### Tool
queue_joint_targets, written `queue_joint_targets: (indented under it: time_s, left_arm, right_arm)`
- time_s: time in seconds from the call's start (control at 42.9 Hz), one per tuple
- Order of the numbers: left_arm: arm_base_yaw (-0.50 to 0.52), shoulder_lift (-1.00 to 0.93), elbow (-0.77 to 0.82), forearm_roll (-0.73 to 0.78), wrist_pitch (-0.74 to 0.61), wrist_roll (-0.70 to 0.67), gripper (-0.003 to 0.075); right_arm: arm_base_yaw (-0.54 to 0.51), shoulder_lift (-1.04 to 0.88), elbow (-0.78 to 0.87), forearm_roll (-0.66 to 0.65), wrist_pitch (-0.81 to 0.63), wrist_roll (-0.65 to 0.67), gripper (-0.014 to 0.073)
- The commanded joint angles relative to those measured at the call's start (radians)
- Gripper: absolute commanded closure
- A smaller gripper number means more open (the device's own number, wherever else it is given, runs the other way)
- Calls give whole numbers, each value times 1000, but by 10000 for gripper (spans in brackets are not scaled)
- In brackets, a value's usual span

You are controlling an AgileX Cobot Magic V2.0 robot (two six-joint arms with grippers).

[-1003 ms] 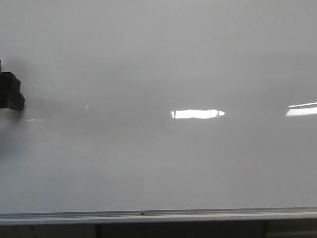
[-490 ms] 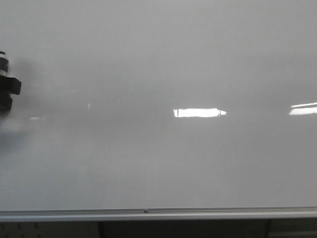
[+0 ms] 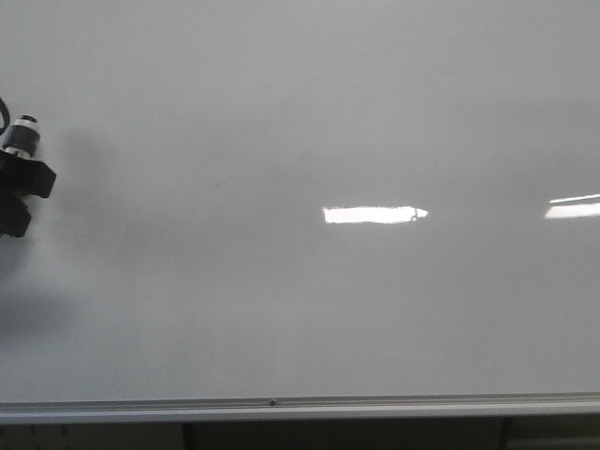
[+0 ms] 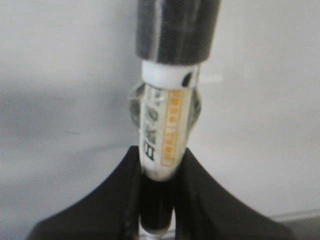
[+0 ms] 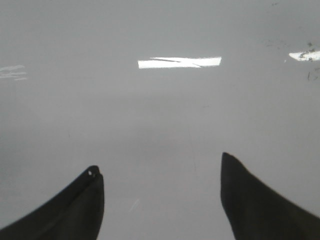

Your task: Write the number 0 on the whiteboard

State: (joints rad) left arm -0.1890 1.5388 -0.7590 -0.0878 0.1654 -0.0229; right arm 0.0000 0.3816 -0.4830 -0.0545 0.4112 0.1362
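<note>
The whiteboard [image 3: 309,281] fills the front view, glossy white with a grey metal lower rim [image 3: 300,407]. No number 0 shows on it in any view. My left gripper [image 3: 17,192] is at the far left edge of the front view, shut on a marker [image 3: 19,136]. In the left wrist view the marker [image 4: 167,125] has a white labelled barrel and a dark cap pointing away from the board, gripped between the black fingers [image 4: 120,200]. My right gripper [image 5: 161,172] is open and empty, facing the whiteboard [image 5: 160,115]; it is out of the front view.
Bright rectangular light reflections [image 3: 373,215] lie on the board at centre right and at the far right [image 3: 572,208]. Faint dark smudges [image 5: 310,55] mark the board in the right wrist view. Dark space lies below the rim.
My left gripper with the marker has come further into the front view from the left edge, and the marker's end now shows above the gripper.
</note>
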Motion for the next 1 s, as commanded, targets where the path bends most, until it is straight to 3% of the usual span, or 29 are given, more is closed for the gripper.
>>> queue_joint_targets:
  time_s: [0.0, 0.187, 0.35, 0.513, 0.7, 0.816, 0.98]
  left_arm:
    - [-61, -105, -61, 7, 106, 23, 729]
    - [-198, -187, -149, -107, 357, 285, 730]
    - [-280, -206, -214, -399, 635, 655, 730]
    - [-314, -206, -220, -661, 855, 927, 730]
    - [-318, -206, -220, -773, 1002, 1023, 730]
    - [-318, -206, -220, -778, 1042, 1035, 730]
    - [-318, -206, -220, -780, 1066, 1040, 730]
  right_arm:
    - [0, 44, -58, -12, -49, -5, 74]
    - [5, 146, -145, 25, 51, -5, 74]
    - [52, 284, -243, 55, 147, -25, 74]
    - [143, 404, -337, 206, 238, -171, 74]
    - [234, 542, -442, 561, 399, -458, 74]
    - [240, 651, -490, 883, 576, -732, 74]
    - [240, 794, -496, 1222, 737, -946, 74]
